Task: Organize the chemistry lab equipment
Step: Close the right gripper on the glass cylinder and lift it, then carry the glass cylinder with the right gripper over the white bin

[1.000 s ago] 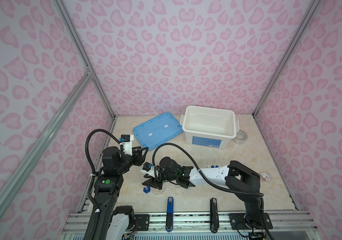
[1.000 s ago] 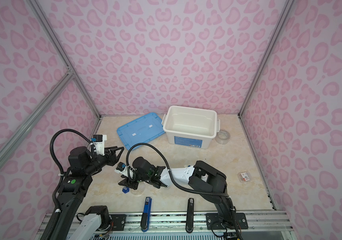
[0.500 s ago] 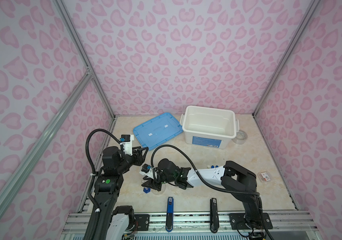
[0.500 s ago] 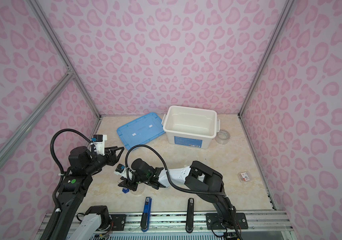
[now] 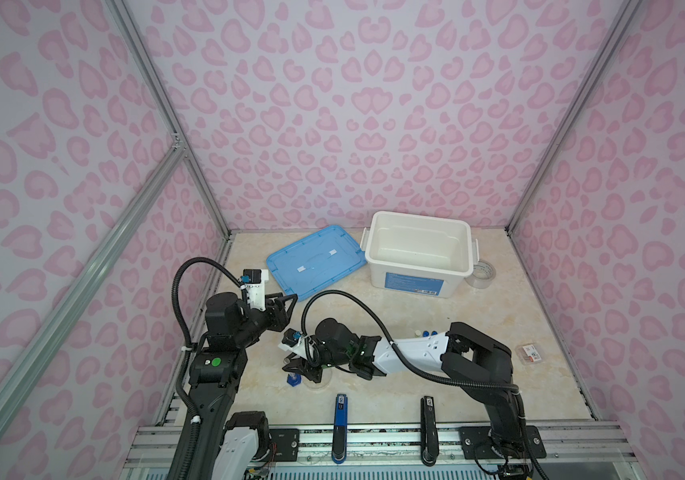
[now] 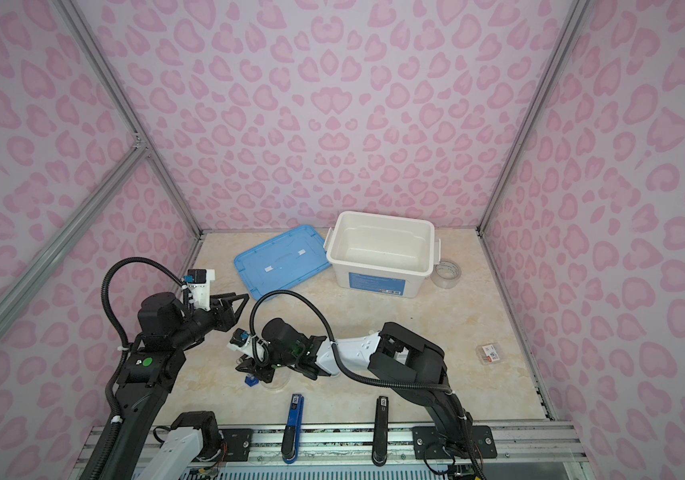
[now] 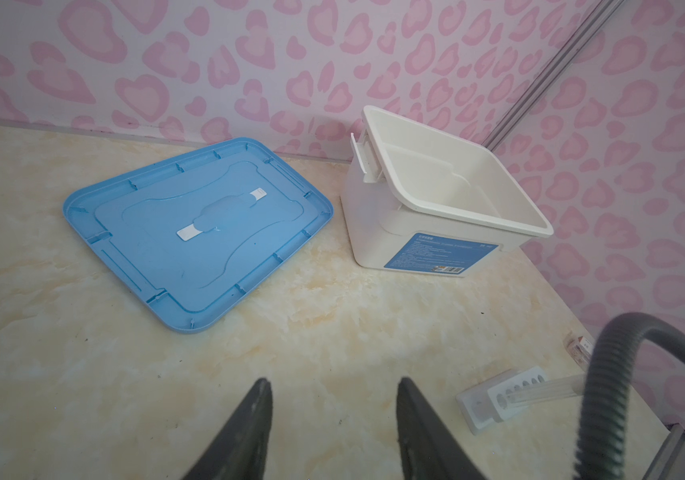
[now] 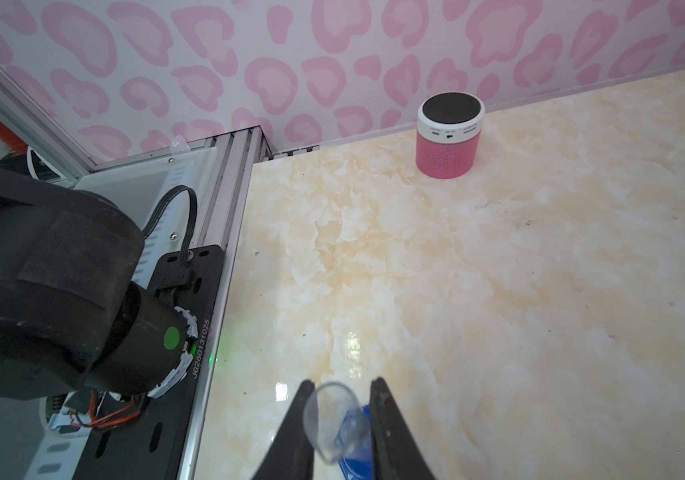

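Near front — right end effector (image 8: 342, 383) pinches tiny blue-based cylinder (image 8: 332, 419); left end effector (image 7: 334, 381) gapes.

On the desk (image 5: 415, 316) a blue lid (image 5: 315, 257) and clear tape roll (image 5: 480, 274) flank the white bin (image 5: 419, 237); a pink jar (image 8: 448, 137) stands by the wall.

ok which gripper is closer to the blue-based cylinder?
Right. The right gripper has its jaws either side of the blue-based cylinder; the left gripper hangs open, well apart from it, pointing toward the blue lid.
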{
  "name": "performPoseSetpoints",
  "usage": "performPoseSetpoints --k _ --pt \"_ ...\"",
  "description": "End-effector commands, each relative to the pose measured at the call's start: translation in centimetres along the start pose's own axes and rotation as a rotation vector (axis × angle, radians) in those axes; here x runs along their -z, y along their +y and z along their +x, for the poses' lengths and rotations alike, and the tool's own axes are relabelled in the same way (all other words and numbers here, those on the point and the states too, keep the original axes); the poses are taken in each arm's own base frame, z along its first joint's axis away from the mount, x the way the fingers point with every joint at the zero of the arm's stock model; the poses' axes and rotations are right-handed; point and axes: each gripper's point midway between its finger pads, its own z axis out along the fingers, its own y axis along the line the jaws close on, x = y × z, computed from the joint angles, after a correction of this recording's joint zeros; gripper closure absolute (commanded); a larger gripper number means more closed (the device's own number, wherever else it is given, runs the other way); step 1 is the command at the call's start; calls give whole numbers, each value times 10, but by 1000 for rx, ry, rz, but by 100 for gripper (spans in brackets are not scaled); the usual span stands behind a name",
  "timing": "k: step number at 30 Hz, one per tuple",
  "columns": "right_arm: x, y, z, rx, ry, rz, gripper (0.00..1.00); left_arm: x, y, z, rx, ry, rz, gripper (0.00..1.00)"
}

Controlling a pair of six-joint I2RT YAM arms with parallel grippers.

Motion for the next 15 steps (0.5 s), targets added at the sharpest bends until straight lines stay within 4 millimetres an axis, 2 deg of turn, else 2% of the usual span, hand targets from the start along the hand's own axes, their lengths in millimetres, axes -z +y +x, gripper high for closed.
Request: performPoseSetpoints --k 1,10,15 --pt "-1 0 -4 12 -18 9 78 1 -4 -6 -28 -20 15 49" --pt "2 1 -8 26 -16 28 80 2 -3 -7 -36 -22 10 49" --pt "15 -1 -23 31 -38 58 80 3 -4 -9 -41 -29 8 49"
